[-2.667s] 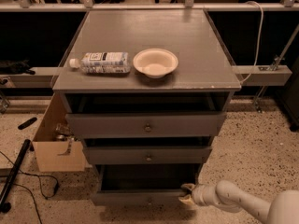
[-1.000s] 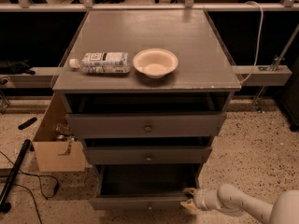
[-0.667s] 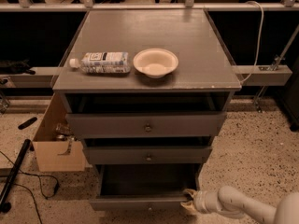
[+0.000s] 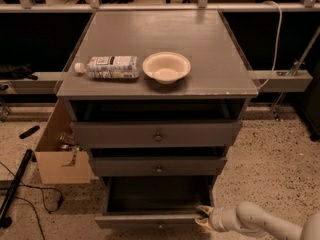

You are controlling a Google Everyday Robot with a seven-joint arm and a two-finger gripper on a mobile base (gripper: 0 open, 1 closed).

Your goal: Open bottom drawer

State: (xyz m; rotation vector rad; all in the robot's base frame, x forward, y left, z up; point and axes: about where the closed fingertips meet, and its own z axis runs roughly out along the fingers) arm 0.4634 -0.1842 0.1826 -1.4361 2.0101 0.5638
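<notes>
In the camera view we see the bottom drawer (image 4: 145, 220) at the foot of the grey cabinet (image 4: 235, 90), drawn out past the two drawer fronts above it, so that its dark inside shows from above. The gripper (image 4: 204, 218) sits at the right end of the drawer's slim front, against its top edge, with the pale arm (image 4: 255, 220) reaching in from the lower right corner; we cannot tell whether it is clenched or released. On the cabinet top a plastic bottle (image 4: 110, 67) lies on its side, just beside a pale bowl (image 4: 166, 67).
</notes>
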